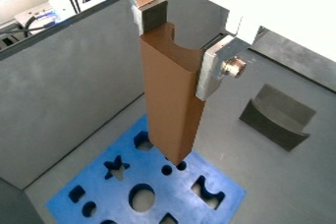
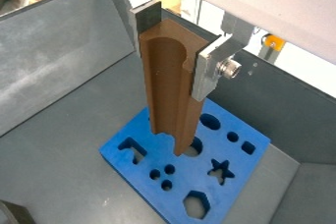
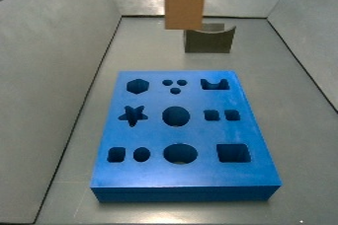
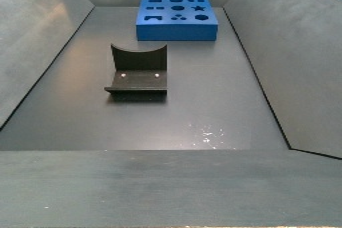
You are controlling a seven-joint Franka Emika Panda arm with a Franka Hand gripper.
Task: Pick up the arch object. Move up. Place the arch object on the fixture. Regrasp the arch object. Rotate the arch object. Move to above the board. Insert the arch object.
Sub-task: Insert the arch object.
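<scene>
Hanging upright over board in both wrist views: arch object, pinched between gripper plates, lower end above cut-outs. Side view: bar's lower end above board's far edge, fixture behind. Side view: fixture mid-floor, board far back; gripper unseen.

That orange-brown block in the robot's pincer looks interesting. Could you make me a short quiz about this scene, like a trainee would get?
1. True or false: the pincer holds the arch object upright above the board.
2. Which is empty now? A) the fixture B) the pincer
3. Fill in: in a side view, the star-shaped hole is cut into the ____ board.

Key: 1 true; 2 A; 3 blue
</scene>
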